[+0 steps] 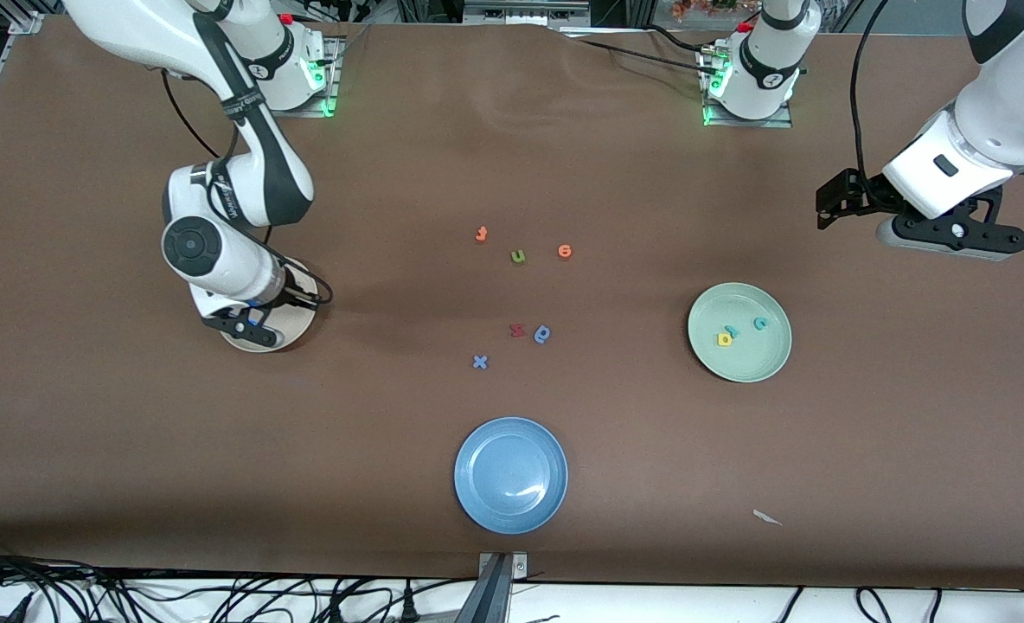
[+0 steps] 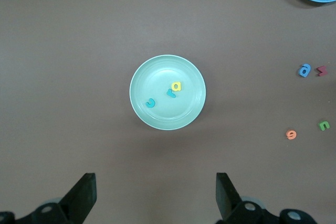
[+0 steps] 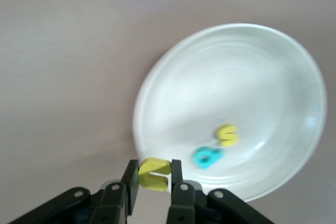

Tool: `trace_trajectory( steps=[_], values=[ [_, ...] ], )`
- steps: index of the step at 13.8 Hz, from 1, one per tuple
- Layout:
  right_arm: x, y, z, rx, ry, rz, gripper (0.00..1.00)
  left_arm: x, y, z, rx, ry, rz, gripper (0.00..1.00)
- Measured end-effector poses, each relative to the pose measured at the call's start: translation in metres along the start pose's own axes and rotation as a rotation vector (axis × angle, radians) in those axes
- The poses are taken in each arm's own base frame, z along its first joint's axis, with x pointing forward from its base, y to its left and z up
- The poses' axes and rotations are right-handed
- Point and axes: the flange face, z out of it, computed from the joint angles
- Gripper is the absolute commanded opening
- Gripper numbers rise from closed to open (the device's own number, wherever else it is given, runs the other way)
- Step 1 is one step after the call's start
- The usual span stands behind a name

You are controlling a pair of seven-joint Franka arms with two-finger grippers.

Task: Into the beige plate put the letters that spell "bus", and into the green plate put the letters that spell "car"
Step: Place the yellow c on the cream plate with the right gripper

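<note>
Blue plate (image 1: 510, 475) lies nearest the front camera. Farther back, the green plate (image 1: 739, 332) holds a teal c (image 1: 760, 324), a small teal r (image 1: 732, 330) and a yellow a (image 1: 724, 339). At the right arm's end, the beige plate (image 3: 231, 108) carries a teal b (image 3: 207, 157) and a yellow s (image 3: 228, 134); over its rim the right gripper (image 3: 154, 182) pinches the yellow u (image 3: 154, 173). The left gripper (image 2: 155, 198) waits aloft with jaws wide, over bare table at the left arm's end.
</note>
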Motion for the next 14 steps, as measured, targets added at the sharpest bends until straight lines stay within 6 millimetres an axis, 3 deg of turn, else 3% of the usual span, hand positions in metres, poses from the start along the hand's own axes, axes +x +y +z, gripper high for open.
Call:
trace_trajectory(
  steps=[1,2,3,6,8,12,14],
  values=[
    [0.0,0.01,0.008,-0.003,-0.001,-0.015,0.07,0.0,0.0,0.0,0.0,0.0,0.0,1.0],
    [-0.001,0.018,0.015,-0.006,-0.005,-0.031,0.42,0.0,0.001,0.0,0.0,0.0,0.001,1.0],
    [-0.001,0.022,0.02,-0.012,-0.007,-0.043,0.99,0.0,0.001,0.0,0.0,0.0,0.001,1.0],
    [0.005,0.028,0.017,-0.01,0.013,-0.058,1.0,0.0,0.002,0.0,0.0,0.0,0.001,1.0],
    [0.013,0.024,-0.001,0.007,0.049,-0.075,1.0,0.0,0.003,0.0,0.0,0.0,0.002,1.0],
    [0.027,0.018,-0.067,0.055,0.161,-0.137,1.0,0.0,0.003,0.0,0.0,0.0,0.003,1.0],
    [0.033,0.027,-0.112,0.062,0.185,-0.141,1.0,0.0,0.004,0.0,0.0,0.0,0.003,1.0]
  ],
)
